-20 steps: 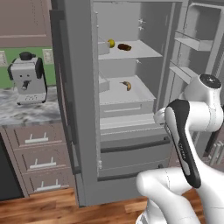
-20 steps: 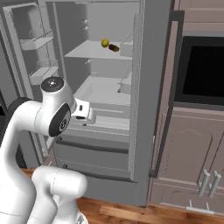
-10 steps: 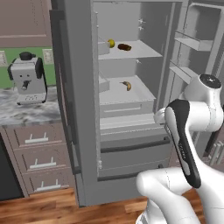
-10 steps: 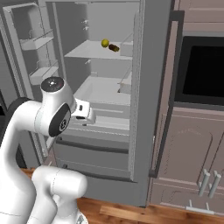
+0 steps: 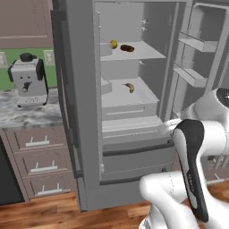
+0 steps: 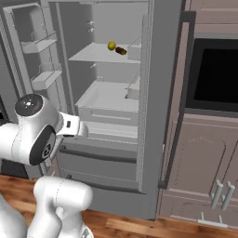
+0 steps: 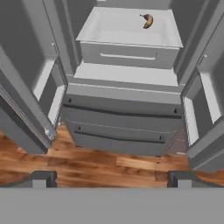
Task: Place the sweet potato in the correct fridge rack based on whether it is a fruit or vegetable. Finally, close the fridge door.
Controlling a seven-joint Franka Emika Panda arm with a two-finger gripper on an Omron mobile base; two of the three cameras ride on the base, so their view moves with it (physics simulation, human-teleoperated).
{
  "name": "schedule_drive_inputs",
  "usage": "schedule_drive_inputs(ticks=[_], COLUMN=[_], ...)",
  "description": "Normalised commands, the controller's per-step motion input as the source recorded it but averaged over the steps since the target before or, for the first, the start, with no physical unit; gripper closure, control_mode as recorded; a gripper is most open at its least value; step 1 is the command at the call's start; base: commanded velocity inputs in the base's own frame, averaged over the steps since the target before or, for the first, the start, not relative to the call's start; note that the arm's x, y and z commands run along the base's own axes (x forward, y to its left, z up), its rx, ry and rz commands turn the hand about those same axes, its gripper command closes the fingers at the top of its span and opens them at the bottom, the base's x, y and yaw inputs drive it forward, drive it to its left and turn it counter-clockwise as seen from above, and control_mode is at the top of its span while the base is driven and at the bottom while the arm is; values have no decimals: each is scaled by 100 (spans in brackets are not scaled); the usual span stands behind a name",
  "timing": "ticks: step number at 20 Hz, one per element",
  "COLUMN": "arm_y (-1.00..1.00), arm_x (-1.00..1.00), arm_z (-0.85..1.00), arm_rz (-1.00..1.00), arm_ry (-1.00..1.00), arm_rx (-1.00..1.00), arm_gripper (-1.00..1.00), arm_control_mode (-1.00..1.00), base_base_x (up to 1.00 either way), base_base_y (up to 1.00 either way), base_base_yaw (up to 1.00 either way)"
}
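Nothing in the fridge has shifted over the last second: the stubby reddish-brown sweet potato (image 5: 127,48) lies on the upper pale-grey fridge rack (image 5: 143,53), at three o'clock of the round yellow fruit (image 5: 114,44), while the gripper (image 7: 109,177) hangs released and empty, so the door closing remains.

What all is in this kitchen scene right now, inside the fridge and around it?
Fridge: one, grey, both doors open.
Sweet potato: one, reddish-brown, upper fridge rack.
Round fruit: one, yellow, same rack, just left of the sweet potato.
Banana: one, yellow, lower rack.
Coffee machine: one, pale with dark parts, marble counter left of fridge.
Drawers: brown, under that counter.
Oven: one, black, right of fridge.
Gripper: open, empty, facing the fridge's lower drawers.
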Motion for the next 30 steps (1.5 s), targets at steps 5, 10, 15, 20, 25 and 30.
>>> schedule_drive_inputs(ticks=[5,10,15,20,25,30], arm_y=[96,100,100,100,100,100], arm_x=[-46,-44,-50,-12,16,67], arm_z=[3,0,0,-26,-29,-17], arm_rz=[0,0,-8,-22,-32,-37], arm_ry=[-27,-19,-17,-14,-16,-14], arm_rx=[-8,-7,-1,0,0,-1], arm_gripper=[-100,-100,-100,-100,-100,-100], arm_control_mode=[-100,-100,-100,-100,-100,-100], base_base_x=[0,0,0,0,0,0], base_base_y=[0,0,0,0,0,0], base_base_yaw=[0,0,0,0,0,0])
